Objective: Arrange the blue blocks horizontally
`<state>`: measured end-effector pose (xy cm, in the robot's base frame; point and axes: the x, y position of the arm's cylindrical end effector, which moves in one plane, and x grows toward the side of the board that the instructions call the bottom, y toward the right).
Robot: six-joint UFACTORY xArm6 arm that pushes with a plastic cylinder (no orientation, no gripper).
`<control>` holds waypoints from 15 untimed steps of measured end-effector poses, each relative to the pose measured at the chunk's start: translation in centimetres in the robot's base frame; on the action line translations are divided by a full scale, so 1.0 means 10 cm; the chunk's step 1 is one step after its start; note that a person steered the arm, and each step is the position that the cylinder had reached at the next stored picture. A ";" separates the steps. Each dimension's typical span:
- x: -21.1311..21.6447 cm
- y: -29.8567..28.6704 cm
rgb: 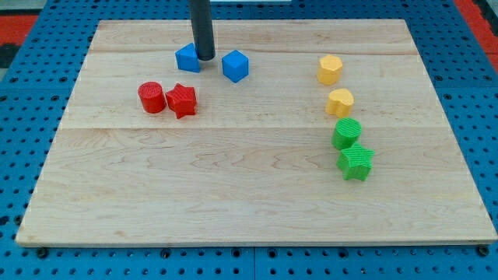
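Two blue blocks lie near the view's top on the wooden board (pixel 233 194). The left blue block (pixel 187 58) is an angular shape; the right blue block (pixel 235 65) is a cube. They sit almost level with each other, a small gap apart. My tip (pixel 205 57) stands in that gap, touching or nearly touching the right side of the left blue block, and apart from the cube.
A red cylinder (pixel 152 97) and a red star (pixel 181 99) sit side by side below the blue blocks. At the right, two yellow blocks (pixel 330 69) (pixel 339 102) and two green blocks (pixel 347 133) (pixel 355 162) form a column.
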<state>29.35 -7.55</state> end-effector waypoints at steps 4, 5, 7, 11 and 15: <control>0.40 0.53; 0.35 0.67; 0.45 0.64; 0.72 0.67; 0.43 -0.10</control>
<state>33.62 -8.52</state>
